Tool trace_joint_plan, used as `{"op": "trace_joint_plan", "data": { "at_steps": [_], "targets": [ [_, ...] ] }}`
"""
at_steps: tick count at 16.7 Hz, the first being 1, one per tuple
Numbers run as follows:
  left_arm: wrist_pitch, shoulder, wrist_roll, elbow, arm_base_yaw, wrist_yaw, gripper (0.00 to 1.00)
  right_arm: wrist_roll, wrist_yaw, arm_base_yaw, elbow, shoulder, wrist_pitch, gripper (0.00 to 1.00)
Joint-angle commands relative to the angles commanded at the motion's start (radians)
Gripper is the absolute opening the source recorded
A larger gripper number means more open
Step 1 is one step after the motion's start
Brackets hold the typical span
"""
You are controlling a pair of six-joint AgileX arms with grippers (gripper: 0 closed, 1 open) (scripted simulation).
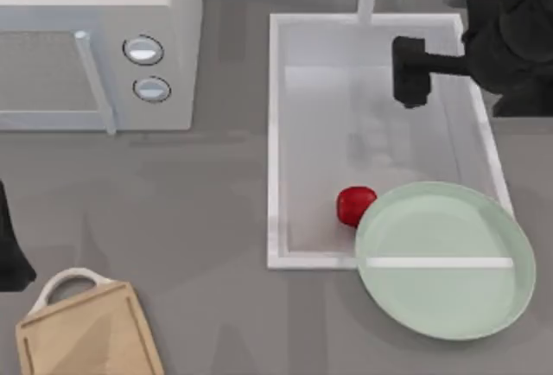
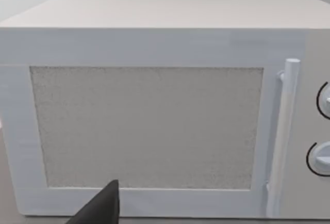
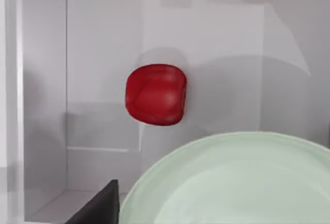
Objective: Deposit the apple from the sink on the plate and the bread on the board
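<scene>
The apple (image 1: 355, 206) is seen in the sink (image 1: 275, 133), near its front edge, just beside the plate (image 1: 445, 301) rim. The right gripper (image 1: 410, 90) is held over the sink's back part; its grip state cannot be told. The left arm (image 1: 10, 250) is parked at the table's left edge, near the board (image 1: 86, 336), possibly facing the microwave (image 1: 95, 47).

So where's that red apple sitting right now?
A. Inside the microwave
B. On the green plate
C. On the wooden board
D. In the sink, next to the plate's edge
D. The apple lies on the floor of the sink, in its near part, right beside the rim of the plate, which overlaps the sink's corner; the right gripper hangs over the sink's far end.
</scene>
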Motion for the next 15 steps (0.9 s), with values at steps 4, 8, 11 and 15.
{"op": "trace_joint_plan", "data": {
  "at_steps": [4,8,11,15],
  "targets": [
    [0.0,0.0,0.0,0.0,0.0,0.0,1.0,0.065,0.002,0.071,0.274,0.323,-0.161,1.0],
    [0.0,0.0,0.0,0.0,0.0,0.0,1.0,0.11,0.002,0.116,0.446,0.525,-0.261,1.0],
    [0.0,0.0,0.0,0.0,0.0,0.0,1.0,0.121,0.002,0.126,0.484,0.568,-0.283,1.0],
    [0.0,0.0,0.0,0.0,0.0,0.0,1.0,0.12,0.002,0.121,0.482,0.566,-0.281,1.0]
  ]
}}
